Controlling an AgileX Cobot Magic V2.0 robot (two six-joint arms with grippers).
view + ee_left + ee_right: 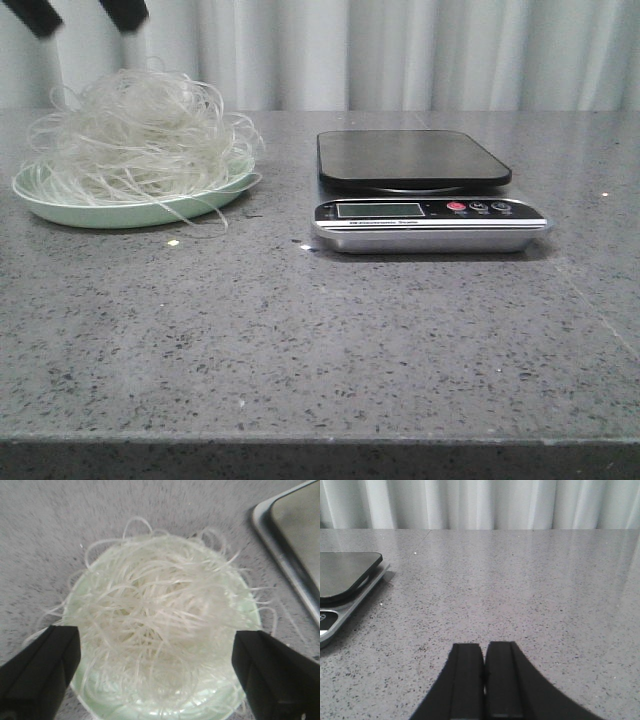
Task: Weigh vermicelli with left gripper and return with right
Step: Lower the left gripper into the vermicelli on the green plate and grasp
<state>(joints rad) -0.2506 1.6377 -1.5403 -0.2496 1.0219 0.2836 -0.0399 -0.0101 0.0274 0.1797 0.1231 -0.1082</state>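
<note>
The grey speckled surface (320,340) carries everything. On its right half sits a kitchen scale (425,190) with a bare dark platform and a blank display. On the left half lies a pale green plate (60,205), and the vermicelli (140,135) is heaped on it, loose strands trailing over the rim. The left gripper (155,672) hangs above the heap with its fingers (40,665) spread wide on either side. The right gripper (484,680) is low over bare surface beside the scale, its fingers pressed together, holding nothing.

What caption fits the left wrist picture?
Open black left hand poised above whitish tangled glass-noodle vermicelli on a pale green plate.
</note>
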